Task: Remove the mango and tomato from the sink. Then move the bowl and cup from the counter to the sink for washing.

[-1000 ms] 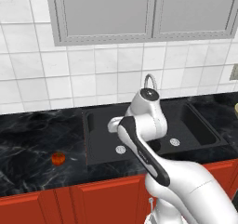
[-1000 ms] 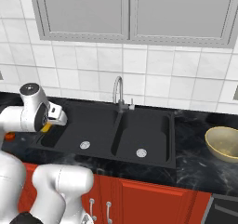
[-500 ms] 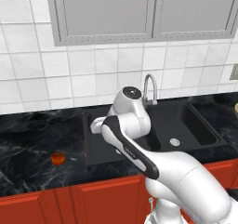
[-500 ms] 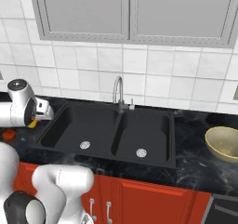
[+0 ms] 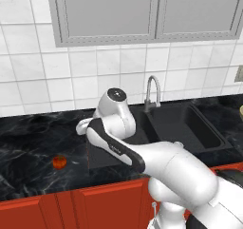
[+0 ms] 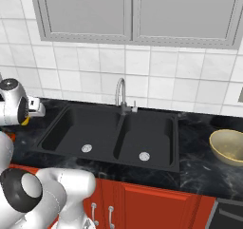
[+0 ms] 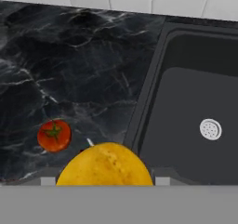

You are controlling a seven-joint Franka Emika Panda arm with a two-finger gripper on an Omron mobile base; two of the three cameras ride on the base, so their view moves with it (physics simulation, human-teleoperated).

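My gripper [image 7: 104,180] is shut on the yellow-orange mango [image 7: 105,164], which bulges up between the fingertips in the hand view. It hangs over the dark marble counter just left of the black sink [image 7: 186,97]. In the right base view the hand sits at the far left with a sliver of the mango [image 6: 24,121] showing. The red tomato [image 7: 54,135] lies on the counter left of the mango, also seen as the tomato [image 5: 59,162] in the left base view. The tan bowl [image 6: 230,146] stands on the counter right of the sink [image 6: 95,126]. The cup is out of view.
A curved silver faucet [image 6: 121,95] rises behind the divider between the two basins, each with a round drain [image 6: 87,148]. Grey wall cabinets [image 5: 142,9] hang above white tiles. Red cabinet fronts run below the counter edge. My own arm [image 5: 142,157] covers much of the left basin.
The arm has swung left, carrying the mango from above the left basin out over the counter beside the sink. The tomato and bowl have not moved.
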